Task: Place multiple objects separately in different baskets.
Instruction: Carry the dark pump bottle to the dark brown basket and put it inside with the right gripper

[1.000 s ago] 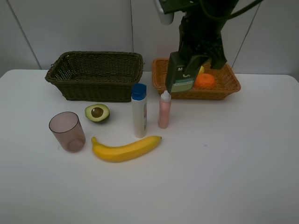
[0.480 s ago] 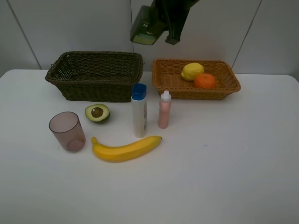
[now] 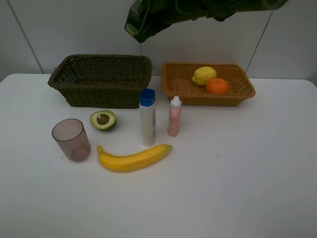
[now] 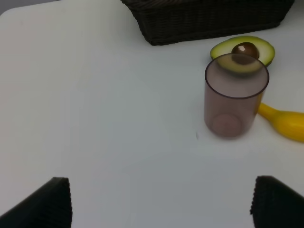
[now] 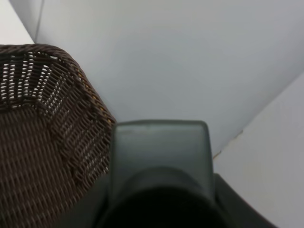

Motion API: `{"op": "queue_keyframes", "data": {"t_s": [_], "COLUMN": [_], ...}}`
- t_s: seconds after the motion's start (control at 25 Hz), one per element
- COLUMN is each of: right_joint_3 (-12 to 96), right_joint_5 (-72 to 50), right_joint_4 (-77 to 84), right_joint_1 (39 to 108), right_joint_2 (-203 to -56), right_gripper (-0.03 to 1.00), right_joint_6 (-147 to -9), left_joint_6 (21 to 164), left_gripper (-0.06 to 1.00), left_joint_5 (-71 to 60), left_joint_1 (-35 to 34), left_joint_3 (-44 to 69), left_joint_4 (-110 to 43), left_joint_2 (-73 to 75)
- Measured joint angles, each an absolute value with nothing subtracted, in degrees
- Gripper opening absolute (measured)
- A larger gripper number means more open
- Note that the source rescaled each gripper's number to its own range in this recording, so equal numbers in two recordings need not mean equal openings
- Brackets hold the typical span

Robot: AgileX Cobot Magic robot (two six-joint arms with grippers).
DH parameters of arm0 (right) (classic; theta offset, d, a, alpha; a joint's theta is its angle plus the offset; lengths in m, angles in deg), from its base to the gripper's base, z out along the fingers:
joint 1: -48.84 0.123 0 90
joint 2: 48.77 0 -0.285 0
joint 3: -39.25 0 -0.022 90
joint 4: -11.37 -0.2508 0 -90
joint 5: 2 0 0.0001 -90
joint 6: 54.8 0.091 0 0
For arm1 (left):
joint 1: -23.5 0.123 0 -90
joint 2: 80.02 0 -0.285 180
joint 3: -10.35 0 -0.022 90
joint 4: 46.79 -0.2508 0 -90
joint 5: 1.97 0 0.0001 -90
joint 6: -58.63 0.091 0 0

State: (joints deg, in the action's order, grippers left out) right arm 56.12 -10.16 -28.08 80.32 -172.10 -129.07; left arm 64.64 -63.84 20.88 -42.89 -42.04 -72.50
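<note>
Two fruits, the lemon [image 3: 204, 75] and the orange [image 3: 217, 86], lie side by side in the shallower orange-tan basket [image 3: 208, 101], toward its right half. The deeper dark olive-brown basket [image 3: 99, 96] shows nothing inside, as far as the high view reaches past its near wall.

The step in hand looks like a carry. The right pincer [image 3: 166, 14] is clamped narrowly on the dark green pump bottle [image 3: 136, 24] and holds it tilted high in the air, above the far right corner of the dark basket. The right wrist view shows the bottle's end with that basket's weave just beside it. Judging by this, the bottle is meant for the dark basket. The next move would call for bringing it down over the basket's open middle, clear of the rim, before letting go.

The left pincer [image 4: 164, 204] hangs over the tabletop [image 3: 237, 173] with its jaws wide and nothing between them, near the translucent mauve cup [image 3: 72, 139].

Five things wait on the tabletop in front of the baskets: the cup, the halved avocado [image 3: 103, 120], the white blue-capped bottle [image 3: 147, 119], the small pink bottle [image 3: 174, 118] and the banana [image 3: 133, 158].
</note>
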Motion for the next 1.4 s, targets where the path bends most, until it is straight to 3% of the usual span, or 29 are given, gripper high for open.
{"op": "queue_keyframes", "data": {"t_s": [0.52, 1.4], "right_joint_3": [56.12, 56.12], "right_joint_5": [-4.95, -1.14], "right_joint_4": [-40.88, -43.44], "right_joint_1": [81.18, 84.42], "right_joint_2": [-180.09, -184.95], "right_gripper": [0.11, 0.11], "right_joint_6": [-128.94, -128.91], "left_joint_6": [64.64, 64.64], "left_gripper": [1.00, 1.00], "left_joint_5": [-63.84, -63.84], "left_joint_1": [20.88, 20.88], "left_joint_3": [-42.89, -42.89], "left_joint_4": [-42.04, -42.04], "left_joint_2": [-72.50, -72.50]}}
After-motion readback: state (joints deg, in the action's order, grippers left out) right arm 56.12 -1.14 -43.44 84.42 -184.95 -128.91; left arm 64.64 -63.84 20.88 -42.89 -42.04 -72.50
